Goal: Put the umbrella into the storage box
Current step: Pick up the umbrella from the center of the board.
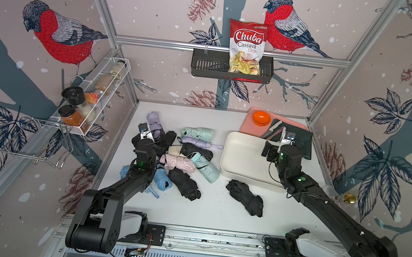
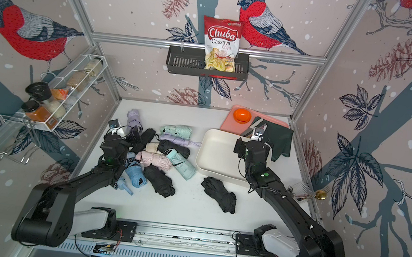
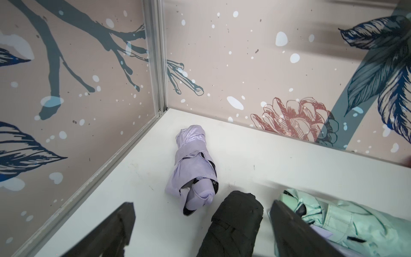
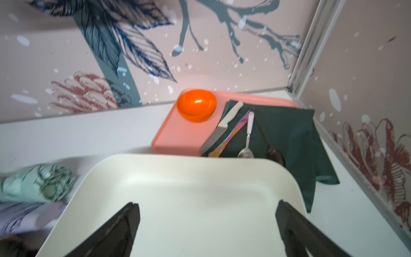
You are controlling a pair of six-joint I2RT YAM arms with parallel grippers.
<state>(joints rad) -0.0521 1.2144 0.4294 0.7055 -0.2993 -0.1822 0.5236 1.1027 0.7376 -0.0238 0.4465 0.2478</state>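
Note:
Several folded umbrellas lie in a heap left of the table's middle: lilac (image 1: 154,123), mint (image 1: 197,133), pink (image 1: 178,161), blue (image 1: 162,180) and black (image 1: 185,182). One black umbrella (image 1: 246,196) lies apart, in front of the storage box. The storage box (image 1: 243,160), a cream-white low bin, sits at the right with nothing inside it (image 4: 178,178). My left gripper (image 3: 202,203) hangs open over the heap's back left, its jaws well above the umbrellas with nothing between them. My right gripper (image 4: 207,202) is open and empty above the box.
A pink tray (image 1: 249,127) behind the box carries an orange bowl (image 1: 261,117) and a dark green cloth (image 1: 300,142) with a knife (image 4: 224,124) and spoons. A black wall basket (image 1: 207,65) holds a chips bag (image 1: 247,46). A wire spice rack (image 1: 90,104) juts from the left wall.

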